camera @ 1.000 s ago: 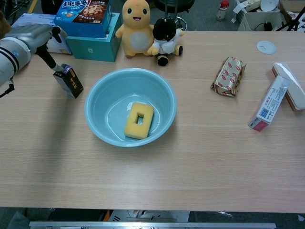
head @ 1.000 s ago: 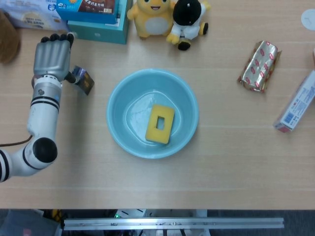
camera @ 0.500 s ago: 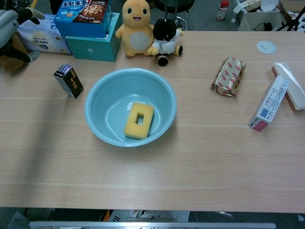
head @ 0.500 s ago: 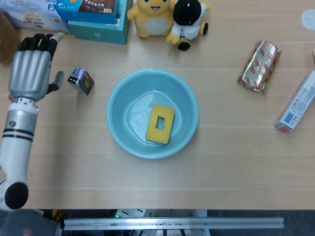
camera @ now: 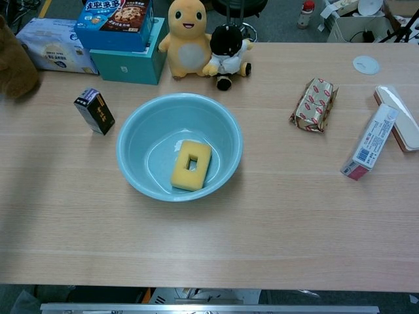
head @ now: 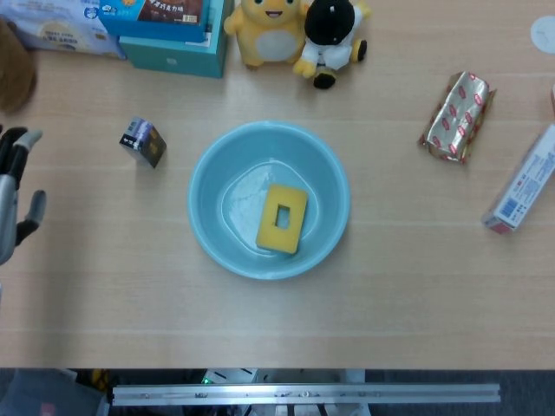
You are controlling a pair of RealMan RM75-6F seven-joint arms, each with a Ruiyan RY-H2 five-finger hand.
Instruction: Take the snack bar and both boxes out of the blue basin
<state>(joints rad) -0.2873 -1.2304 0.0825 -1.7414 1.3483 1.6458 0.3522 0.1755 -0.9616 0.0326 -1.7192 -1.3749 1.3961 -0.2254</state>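
Note:
The blue basin (head: 206, 186) (camera: 136, 139) sits mid-table and holds only a yellow sponge (head: 282, 217) (camera: 190, 165) with a rectangular hole. A small dark box (head: 143, 142) (camera: 94, 111) stands on the table left of the basin. To the right lie the snack bar (head: 458, 116) (camera: 314, 96) in a gold and red wrapper and a long white and blue box (head: 521, 180) (camera: 368, 143). My left hand (head: 12, 201) shows only at the far left edge of the head view, fingers apart, holding nothing, well clear of the dark box. The right hand is in neither view.
Along the back edge stand a yellow plush (camera: 185, 38), a black and white plush (camera: 229, 55), a teal box (camera: 129, 57) with a cookie box (camera: 114, 16) on top, and a tissue pack (camera: 55, 46). A brown plush (camera: 13, 65) sits far left. A pale case (camera: 400, 119) lies far right.
My left hand let go of the small dark box, which now stands by itself. The hand drew back left and toward the front edge, leaving the chest view.

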